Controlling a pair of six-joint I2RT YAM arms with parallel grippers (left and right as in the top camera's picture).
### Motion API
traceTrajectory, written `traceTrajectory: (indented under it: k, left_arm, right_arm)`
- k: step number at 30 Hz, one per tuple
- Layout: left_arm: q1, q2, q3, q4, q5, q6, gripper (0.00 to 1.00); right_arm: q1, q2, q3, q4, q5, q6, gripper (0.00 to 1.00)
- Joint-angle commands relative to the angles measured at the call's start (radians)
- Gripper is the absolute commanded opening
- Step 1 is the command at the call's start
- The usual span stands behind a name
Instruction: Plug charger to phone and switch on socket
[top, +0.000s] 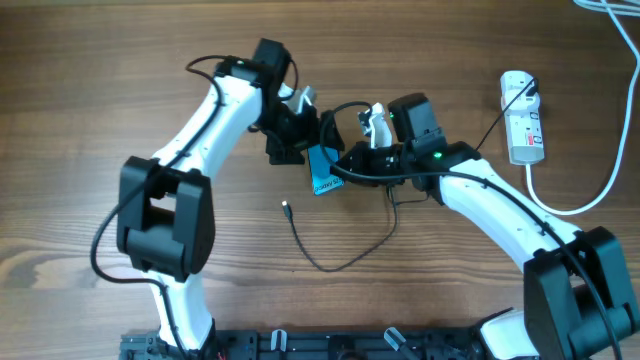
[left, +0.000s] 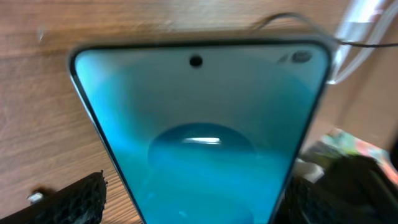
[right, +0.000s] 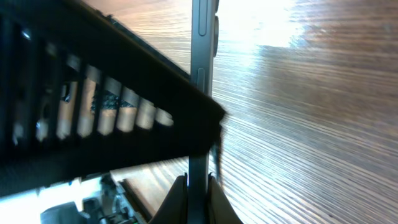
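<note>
The phone (top: 322, 171), with its cyan-blue screen, is held tilted above the table at the centre. My right gripper (top: 350, 160) is shut on it; in the right wrist view its fingers (right: 199, 190) pinch the phone's thin edge (right: 200, 93). My left gripper (top: 292, 140) is at the phone's other end. In the left wrist view its fingers (left: 199, 202) straddle the phone (left: 205, 137), with a gap at the left finger. The charger (top: 330, 266) lies loose on the table, its connector tip (top: 286, 207) free below the phone. Its white plug (top: 531, 92) sits in the socket (top: 522, 125) at the far right.
The socket's thick white cord (top: 600, 170) loops along the right edge of the table. A dark part of the left arm (right: 93, 99) crosses the right wrist view. The bases of both arms stand at the front edge.
</note>
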Motion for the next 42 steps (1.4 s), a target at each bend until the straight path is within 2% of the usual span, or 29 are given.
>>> traceTrajectory:
  k: [1,8,14,18,22,28,36,42]
  left_arm:
    - [0.069,-0.073,0.017,0.033,0.216,0.120,0.95]
    - [0.126,-0.122,0.017,0.115,0.653,0.325,0.89]
    - [0.129,-0.142,0.017,0.194,0.883,0.352,0.77]
    - [0.129,-0.143,0.017,0.202,0.893,0.352,0.67]
    - [0.130,-0.143,0.017,0.203,0.893,0.352,0.63]
    - [0.169,-0.143,0.016,0.182,0.893,0.348,0.68]
    - [0.169,-0.143,0.016,0.159,0.883,0.349,0.68]
    - [0.170,-0.143,0.016,0.150,0.831,0.349,0.76]
  right_arm:
    - [-0.023,0.005,0.010,0.058,-0.180,-0.016,0.04]
    - [-0.027,0.005,0.010,0.259,-0.349,0.105,0.04]
    - [-0.027,0.005,0.010,0.536,-0.413,0.261,0.04]
    - [-0.027,0.005,0.009,0.549,-0.416,0.278,0.04]
    - [-0.027,0.005,0.009,0.550,-0.405,0.282,0.04]
    - [-0.090,0.005,0.009,0.550,-0.418,0.282,0.04]
    - [-0.137,0.005,0.009,0.562,-0.435,0.283,0.04]
    - [-0.142,0.005,0.009,0.562,-0.423,0.280,0.04]
